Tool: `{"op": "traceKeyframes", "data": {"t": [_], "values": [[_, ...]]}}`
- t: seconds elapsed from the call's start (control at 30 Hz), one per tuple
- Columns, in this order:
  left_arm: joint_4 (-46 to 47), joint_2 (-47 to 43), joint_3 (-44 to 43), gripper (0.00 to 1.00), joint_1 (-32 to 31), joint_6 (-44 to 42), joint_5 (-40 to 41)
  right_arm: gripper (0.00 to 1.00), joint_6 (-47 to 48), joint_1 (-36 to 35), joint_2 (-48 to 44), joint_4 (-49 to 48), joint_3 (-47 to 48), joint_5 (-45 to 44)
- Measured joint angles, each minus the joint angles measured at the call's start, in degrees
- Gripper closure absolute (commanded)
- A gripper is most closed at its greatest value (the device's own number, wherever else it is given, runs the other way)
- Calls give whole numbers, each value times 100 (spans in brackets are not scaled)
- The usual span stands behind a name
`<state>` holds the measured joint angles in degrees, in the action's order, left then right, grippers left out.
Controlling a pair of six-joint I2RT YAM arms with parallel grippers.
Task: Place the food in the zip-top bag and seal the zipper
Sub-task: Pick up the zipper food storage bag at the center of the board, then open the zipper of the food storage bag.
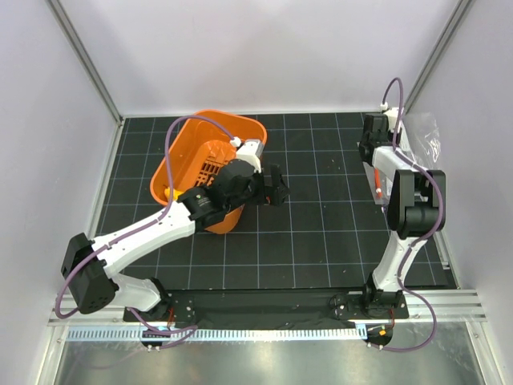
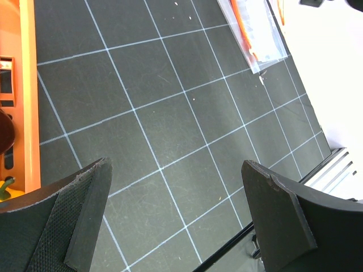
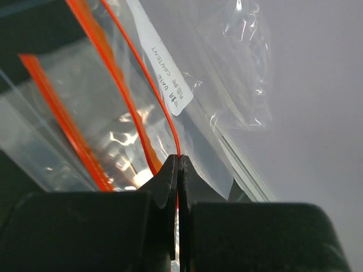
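My right gripper is shut on a thin red-orange zipper edging the clear zip-top bag, lifted near the right wall. A white label shows on the film beside that strip; I cannot tell which pouch carries it. From above, crumpled clear film rises by the right arm. My left gripper hangs open and empty over the black mat, just right of the orange basket. Food lies in the basket: a dark brown round piece and something yellow.
The gridded black mat covers the table. White walls close in on the left, back and right. A second clear pouch with an orange strip lies at the mat's right side. A metal rail runs along the near edge.
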<state>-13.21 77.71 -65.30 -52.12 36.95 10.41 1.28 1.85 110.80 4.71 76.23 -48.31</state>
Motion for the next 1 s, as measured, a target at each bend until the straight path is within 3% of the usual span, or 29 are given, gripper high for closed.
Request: {"op": "traceKeyframes", "data": {"t": [0.17,0.33,0.53,0.63,1.0], "values": [[-4,0,-4,0,0,-2,-4,99,11,-103,-564,-815,-522,474],[-31,0,-7,0,0,-4,-20,99,-210,-361,-857,-927,-868,1045],[-87,0,-48,0,0,-42,-37,99,-765,-1556,-1464,-787,-870,1231],[-160,-7,-101,0,17,-127,11,99,-1322,-2332,-2140,-619,-986,1604],[162,-949,356,0,466,-264,-219,99,-2677,-3510,-4819,-173,-2533,2378]]}}
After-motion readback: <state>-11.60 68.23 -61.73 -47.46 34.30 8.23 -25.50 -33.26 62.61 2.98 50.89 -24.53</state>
